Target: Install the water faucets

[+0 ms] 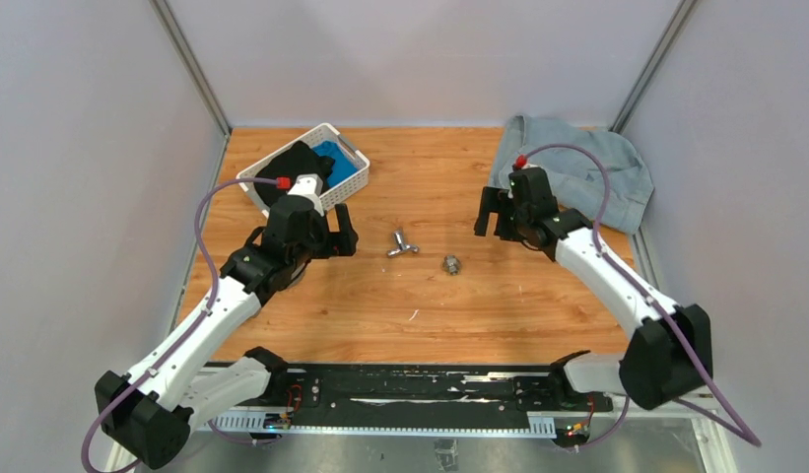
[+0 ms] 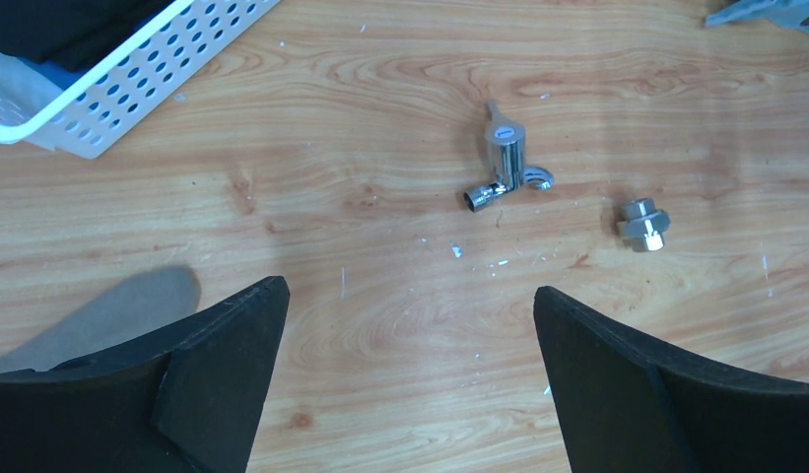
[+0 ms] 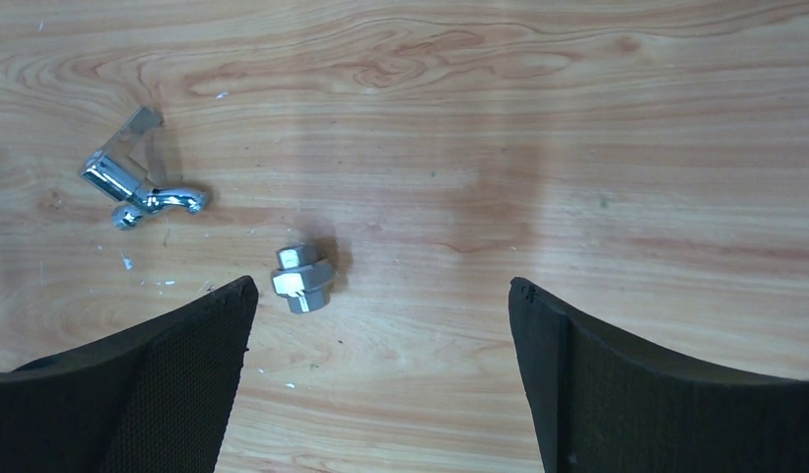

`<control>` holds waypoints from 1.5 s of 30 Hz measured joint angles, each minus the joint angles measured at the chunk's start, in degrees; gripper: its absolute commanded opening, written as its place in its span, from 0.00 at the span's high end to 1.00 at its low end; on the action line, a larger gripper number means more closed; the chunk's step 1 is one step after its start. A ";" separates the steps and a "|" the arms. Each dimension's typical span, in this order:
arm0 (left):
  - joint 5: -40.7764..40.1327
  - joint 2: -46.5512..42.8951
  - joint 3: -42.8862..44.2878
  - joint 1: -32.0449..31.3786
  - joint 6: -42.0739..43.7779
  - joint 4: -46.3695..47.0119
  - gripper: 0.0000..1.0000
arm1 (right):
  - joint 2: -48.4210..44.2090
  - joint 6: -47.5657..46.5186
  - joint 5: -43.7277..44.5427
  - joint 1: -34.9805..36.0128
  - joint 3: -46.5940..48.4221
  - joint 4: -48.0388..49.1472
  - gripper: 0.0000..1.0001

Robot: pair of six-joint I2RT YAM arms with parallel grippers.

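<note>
tap (image 2: pixel 504 163) and fitting (image 3: pixel 302 279) lie apart between my left pincer (image 2: pixel 410 296) and right pincer (image 3: pixel 380 286), both wide open, empty. plan: right drops square over fitting; left takes tap by body, threaded end free.

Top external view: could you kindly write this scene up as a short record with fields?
tap: lying loose on the table
fitting: beside the tap, toward the right arm, not touching it
parts joined: no
left pincer: open, empty, facing the tap
right pincer: open, empty, near the fitting
basket: white, far left, dark and blue contents
cloth: grey-blue, far right corner
</note>
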 measured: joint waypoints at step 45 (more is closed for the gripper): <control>1.97 1.62 -0.22 -0.04 0.04 -0.26 0.00 | 31.69 -4.79 -23.69 4.26 11.17 -2.80 0.44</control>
